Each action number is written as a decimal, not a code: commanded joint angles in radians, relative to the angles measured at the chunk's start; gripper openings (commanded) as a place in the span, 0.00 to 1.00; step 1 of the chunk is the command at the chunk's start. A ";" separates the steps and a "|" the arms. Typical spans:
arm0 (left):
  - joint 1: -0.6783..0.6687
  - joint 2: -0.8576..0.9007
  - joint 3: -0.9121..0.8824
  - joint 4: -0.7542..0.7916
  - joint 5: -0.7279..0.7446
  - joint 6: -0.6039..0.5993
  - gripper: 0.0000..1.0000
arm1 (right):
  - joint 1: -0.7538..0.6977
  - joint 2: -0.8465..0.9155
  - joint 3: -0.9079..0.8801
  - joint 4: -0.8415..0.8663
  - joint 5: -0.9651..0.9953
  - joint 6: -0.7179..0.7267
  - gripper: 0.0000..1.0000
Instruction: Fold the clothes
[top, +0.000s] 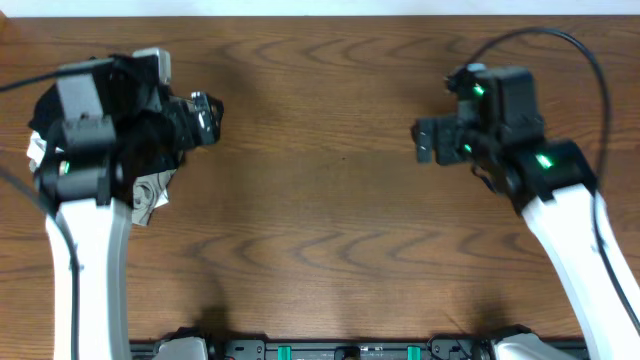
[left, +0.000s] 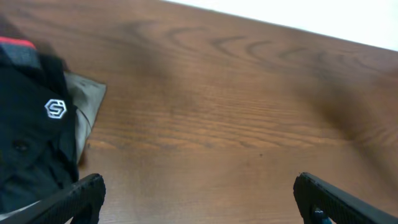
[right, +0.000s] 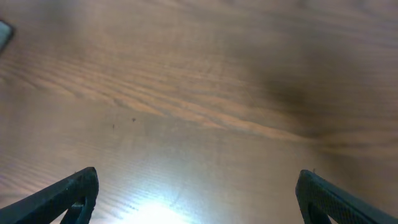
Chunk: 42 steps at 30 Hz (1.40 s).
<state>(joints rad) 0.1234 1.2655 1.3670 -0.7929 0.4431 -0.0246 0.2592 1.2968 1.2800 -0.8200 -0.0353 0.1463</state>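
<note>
The clothes, a black garment with a small round white logo, lie bunched at the left edge of the left wrist view. In the overhead view they sit in a heap under my left arm and are mostly hidden. My left gripper is open just to the right of the heap, over bare wood, with nothing between its fingers. My right gripper is open over bare table at the right, far from the clothes, and holds nothing.
A beige garment pokes out from under the black one. A grey red-edged piece lies behind it. A bit of white cloth shows at the heap's left side. The wooden table spreads between the arms.
</note>
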 joint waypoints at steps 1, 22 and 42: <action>0.001 -0.152 -0.038 -0.011 0.020 0.043 0.98 | -0.003 -0.169 -0.043 -0.023 0.098 0.040 0.99; -0.007 -0.607 -0.370 -0.019 0.016 0.039 0.98 | 0.001 -0.906 -0.555 -0.176 0.219 0.093 0.99; -0.007 -0.607 -0.370 -0.019 0.016 0.039 0.98 | -0.012 -1.065 -0.592 -0.305 0.219 0.092 0.99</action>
<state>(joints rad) 0.1211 0.6647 0.9951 -0.8112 0.4492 0.0010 0.2588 0.3023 0.7166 -1.1339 0.1738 0.2272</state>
